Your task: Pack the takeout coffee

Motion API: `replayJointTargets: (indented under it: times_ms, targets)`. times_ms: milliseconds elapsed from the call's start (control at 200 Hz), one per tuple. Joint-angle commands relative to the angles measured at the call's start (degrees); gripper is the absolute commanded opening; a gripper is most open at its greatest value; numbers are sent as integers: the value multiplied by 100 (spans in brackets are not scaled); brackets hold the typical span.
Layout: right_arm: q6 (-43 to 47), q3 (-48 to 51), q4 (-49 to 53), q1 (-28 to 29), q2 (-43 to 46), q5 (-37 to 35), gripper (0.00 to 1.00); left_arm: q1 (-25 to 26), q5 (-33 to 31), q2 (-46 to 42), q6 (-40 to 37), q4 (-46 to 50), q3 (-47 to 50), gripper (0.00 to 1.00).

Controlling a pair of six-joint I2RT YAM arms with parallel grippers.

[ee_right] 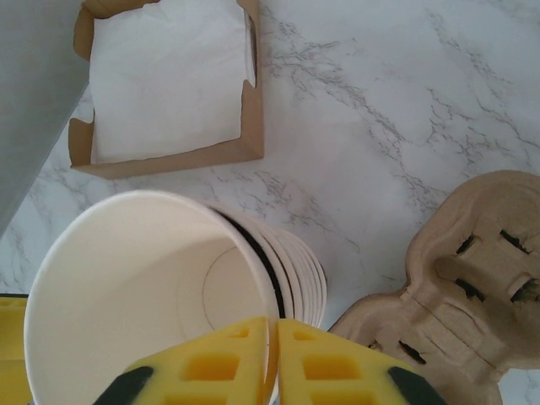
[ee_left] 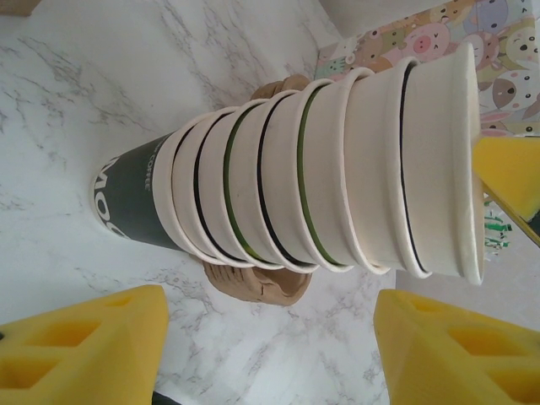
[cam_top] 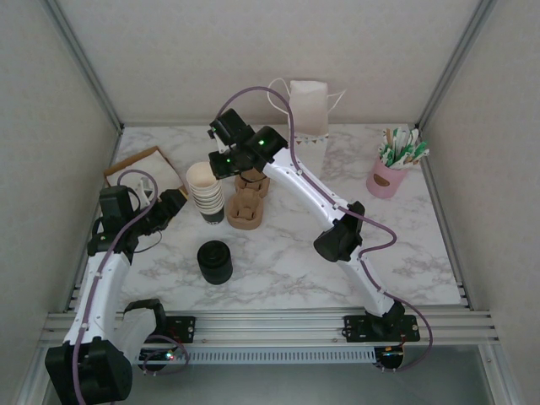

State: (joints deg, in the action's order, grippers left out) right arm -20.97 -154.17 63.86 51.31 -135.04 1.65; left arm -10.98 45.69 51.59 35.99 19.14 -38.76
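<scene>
A stack of cups [cam_top: 205,196] stands on the marble table [cam_top: 405,253], left of centre; its bottom cup [ee_left: 135,198] has a dark wall. The top cup [ee_right: 152,287] is bare white inside. To the far left, a brown cardboard tray [ee_right: 169,156] holds white napkins [ee_right: 169,76]. A two-cup pulp carrier lies just right of the stack. Near the stack stands a black stack of lids [cam_top: 215,261]. At the right edge a pink cup [cam_top: 386,179] holds stick packets [cam_top: 403,150], and a white bag [cam_top: 308,108] stands against the far wall. Where the takeout coffee itself stands I cannot tell.

The right arm reaches from its near-right base across to left of centre, elbow bent low over the table. The right gripper [ee_right: 277,325] is over the stack, pinched closed on the top cup's rim. The left arm rises along the left edge. The left gripper [ee_left: 270,316] points right at the stack with its jaws apart, holding nothing.
</scene>
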Motion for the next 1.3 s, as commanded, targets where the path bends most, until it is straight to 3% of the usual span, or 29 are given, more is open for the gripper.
replayJointTargets:
  times_ms: [0, 150, 1297]
  targets:
    - [-39, -193, -31, 50, -110, 74, 6, -27, 155, 7, -66, -124, -105, 66]
    - [-82, -201, -40, 54, -75, 79, 0, -27, 155, 7, -48, -148, -110, 66]
    - [-465, -219, -321, -33, 586, 335, 0, -27, 80, 114, -58, -169, -228, 67]
